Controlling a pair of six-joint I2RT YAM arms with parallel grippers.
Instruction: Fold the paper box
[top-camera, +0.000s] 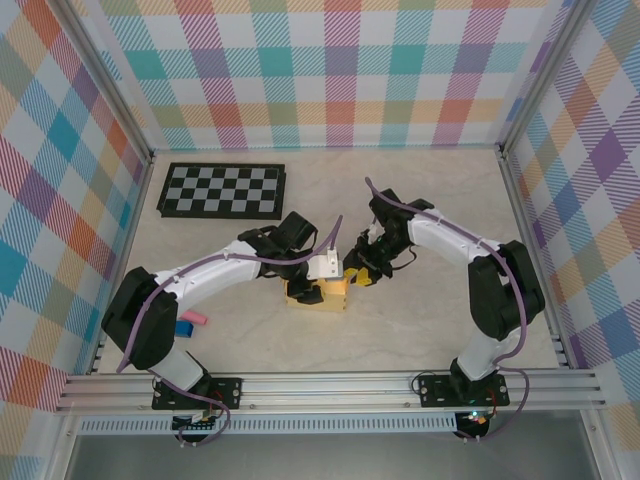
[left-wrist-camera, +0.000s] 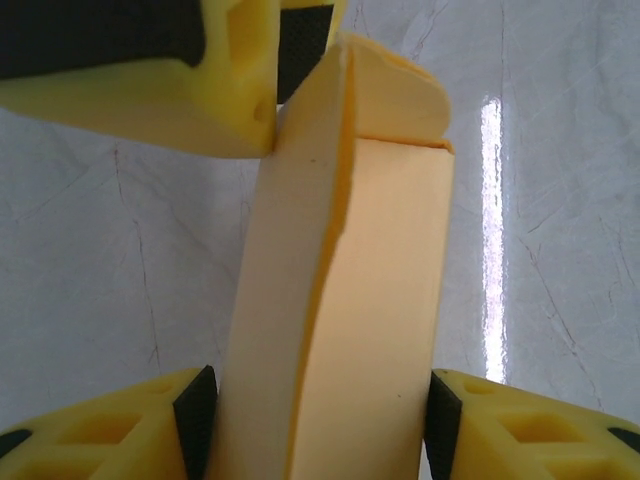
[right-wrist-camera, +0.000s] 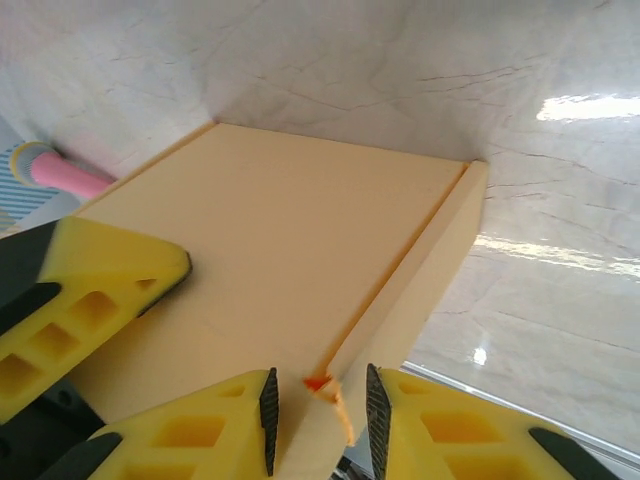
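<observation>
The paper box (top-camera: 335, 297) is a small yellow-orange card box on the table's middle. My left gripper (top-camera: 312, 290) reaches it from the left. In the left wrist view the box (left-wrist-camera: 340, 300) stands on edge between my left gripper's (left-wrist-camera: 319, 420) black pads, which press both of its sides. One seam gapes along its length. My right gripper (top-camera: 355, 272) comes in from the right. In the right wrist view its jaws (right-wrist-camera: 322, 415) straddle the box's (right-wrist-camera: 280, 240) near corner, where the card is torn, with a small gap showing at the right pad.
A black-and-white checkerboard panel (top-camera: 222, 190) lies at the back left. A pink piece (top-camera: 195, 318) and a blue piece (top-camera: 184, 328) rest by the left arm's base. Plaid walls enclose the table on three sides.
</observation>
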